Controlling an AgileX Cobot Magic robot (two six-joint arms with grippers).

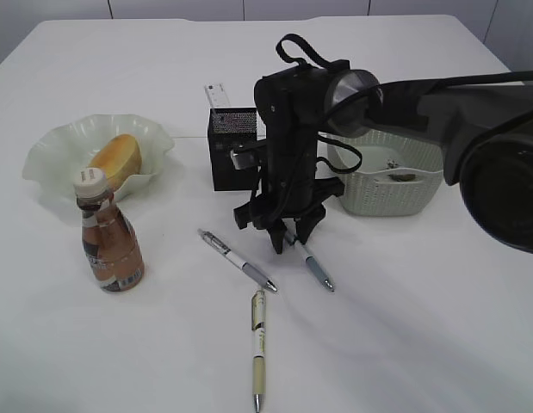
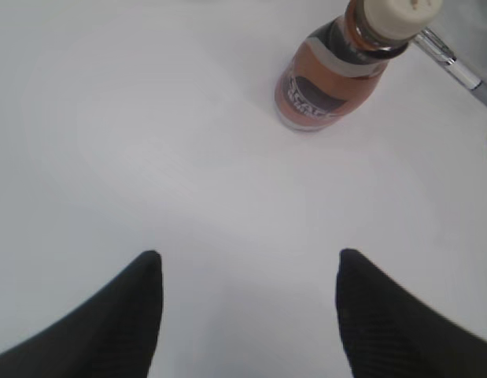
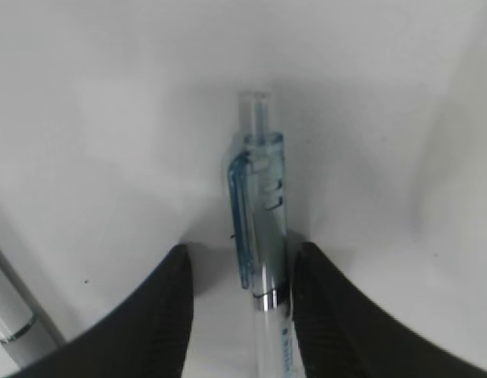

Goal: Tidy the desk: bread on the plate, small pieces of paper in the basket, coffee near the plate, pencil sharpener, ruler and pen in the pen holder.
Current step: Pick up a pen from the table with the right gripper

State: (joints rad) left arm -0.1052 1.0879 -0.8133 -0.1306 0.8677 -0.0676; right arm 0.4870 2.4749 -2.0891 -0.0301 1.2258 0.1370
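Note:
My right gripper [image 1: 289, 241] is down at the table with its fingers on either side of the top end of a clear blue pen [image 1: 316, 267]. In the right wrist view the blue pen [image 3: 263, 205] lies between the fingers [image 3: 239, 256]. It is against the right finger, with a gap to the left one, so the gripper is open. My left gripper [image 2: 247, 260] is open and empty above bare table, near the coffee bottle [image 2: 330, 79]. The left gripper does not show in the exterior view. No pencil sharpener shows.
Bread [image 1: 118, 159] lies on the wavy plate [image 1: 51, 159], with the coffee bottle [image 1: 111, 245] in front. A ruler [image 1: 217, 96] stands in the black pen holder [image 1: 232, 163]. The basket [image 1: 395, 194] holds paper [image 1: 402, 176]. A white pen [image 1: 240, 261] and a cream pen [image 1: 259, 348] lie nearby.

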